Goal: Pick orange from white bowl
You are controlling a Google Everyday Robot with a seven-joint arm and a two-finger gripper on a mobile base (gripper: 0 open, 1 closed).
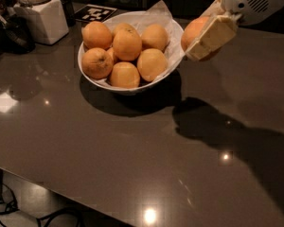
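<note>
Scene was dim, warm overhead light glinted in small glare spots on the glossy dark table point(61, 141), deep shadow pooled under the white bowl point(92, 77), gripper point(201, 41) just right of the bowl, clamped on the orange point(193, 30), was lit pale and cast a broad shadow across the tabletop

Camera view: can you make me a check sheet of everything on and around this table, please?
Surface: dark shiny table with light spots reflected in it.
Job's things: orange held up off the table, just outside the right rim of the white bowl.
Clutter: at least six more oranges on crinkled paper in the bowl; a white jar and a black-and-white tag behind it.
Hand: hand at the upper right, shut on the orange.
Cables: dark cables on the floor, lower left.
Surroundings: dark, too dim to tell much.
</note>
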